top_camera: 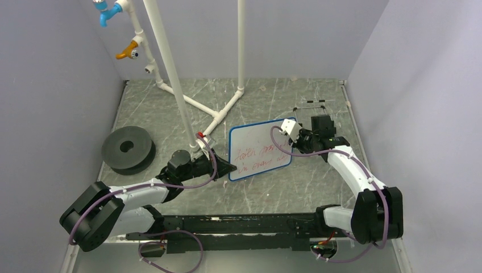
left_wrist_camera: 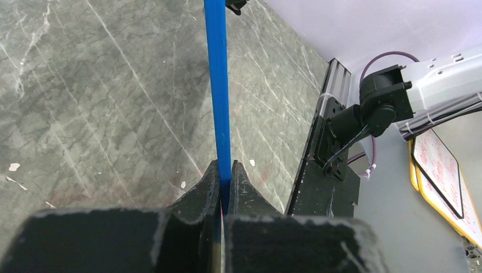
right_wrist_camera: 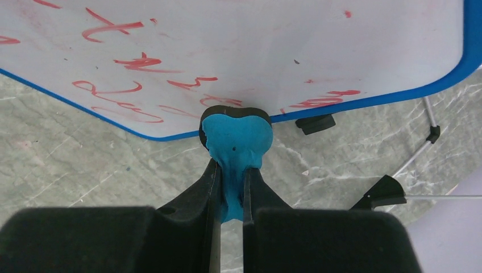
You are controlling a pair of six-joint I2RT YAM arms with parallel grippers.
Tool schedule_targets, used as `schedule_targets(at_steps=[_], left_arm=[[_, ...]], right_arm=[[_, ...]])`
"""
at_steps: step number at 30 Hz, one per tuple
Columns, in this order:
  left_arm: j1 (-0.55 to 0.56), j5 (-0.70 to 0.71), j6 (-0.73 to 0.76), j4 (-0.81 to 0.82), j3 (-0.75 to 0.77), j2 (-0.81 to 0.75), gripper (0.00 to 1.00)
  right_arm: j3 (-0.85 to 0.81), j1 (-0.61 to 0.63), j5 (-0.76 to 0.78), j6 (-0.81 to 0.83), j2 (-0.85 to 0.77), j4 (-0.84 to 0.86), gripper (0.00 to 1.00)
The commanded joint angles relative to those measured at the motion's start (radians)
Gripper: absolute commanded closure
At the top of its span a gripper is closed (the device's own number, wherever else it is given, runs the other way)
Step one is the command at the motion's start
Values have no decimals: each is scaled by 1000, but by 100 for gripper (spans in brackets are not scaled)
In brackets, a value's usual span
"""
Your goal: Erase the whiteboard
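The whiteboard (top_camera: 260, 149) was pinched by its blue rim in the left gripper (left_wrist_camera: 225, 170); a blue eraser (right_wrist_camera: 236, 136) (black-backed) was clamped in the right gripper (right_wrist_camera: 230, 176), set against the board's edge just ahead.

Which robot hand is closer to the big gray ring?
Left. The left fingers pinch the whiteboard by its edge nearest the gray ring. The right fingers hold a blue eraser at the board's opposite end, farther from the ring.

Whiteboard (top_camera: 258, 149) between left pincer (left_wrist_camera: 225, 173) and right pincer (right_wrist_camera: 230, 173)
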State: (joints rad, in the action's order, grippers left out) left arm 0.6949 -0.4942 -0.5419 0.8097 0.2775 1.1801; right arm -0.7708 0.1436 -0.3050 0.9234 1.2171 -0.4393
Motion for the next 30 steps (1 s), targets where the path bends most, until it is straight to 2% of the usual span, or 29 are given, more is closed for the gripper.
schedule_targets(at_steps=[1,9,13,24,30], left_arm=[[9,-73,29,89,52,-30,100],[8,-67,31,82,53,-33,100],[9,-64,31,81,52,-41,100],[8,-67,33,82,55,-39,100],[8,-71,31,89,56,-31,100]], right_arm=[[-16,-3,-13,14,-12,1,100],[-201,-4,31,-62,24,34,100],[-237,-4,70,-64,58,43,100],[-25,-3,63,54,-9,11,100],[-16,3,79,27,1,29,100]])
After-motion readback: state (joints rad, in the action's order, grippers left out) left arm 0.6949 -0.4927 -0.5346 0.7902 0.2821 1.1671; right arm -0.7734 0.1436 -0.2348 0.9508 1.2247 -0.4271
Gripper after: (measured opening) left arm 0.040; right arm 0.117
